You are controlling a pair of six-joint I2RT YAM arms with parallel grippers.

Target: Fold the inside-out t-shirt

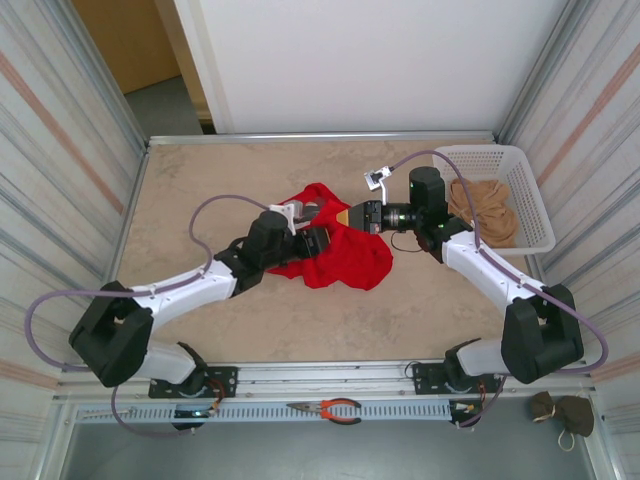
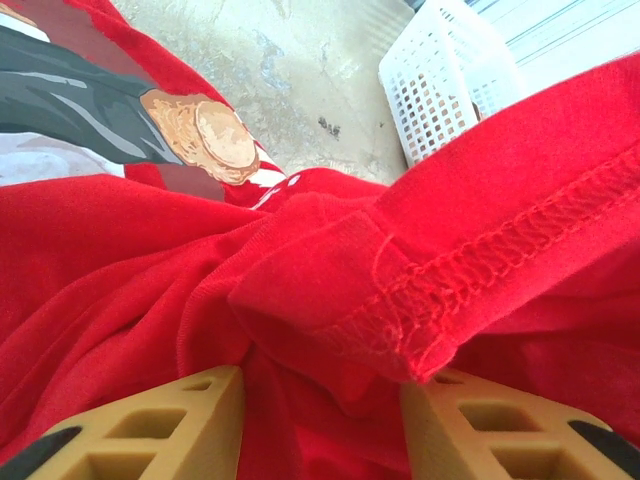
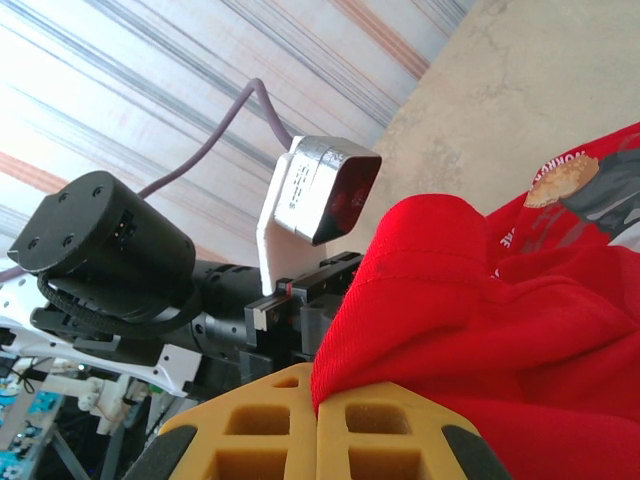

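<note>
Red shirt [image 1: 350, 262] lies bunched on table [image 1: 200, 180] btwn both arms: R fingers [image 3: 270, 430] clenched on a pinch of its edge, prob. to lift & spread it; L fingers [image 2: 160, 425] astride a hem fold, can't tell if gripping.

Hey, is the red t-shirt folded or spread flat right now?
Neither. The t-shirt lies in a crumpled heap, its hem and layers bunched, and the right gripper pinches a fold of it.

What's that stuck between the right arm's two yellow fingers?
A fold of the red t-shirt. The right wrist view shows the right fingers closed together on its edge.
</note>
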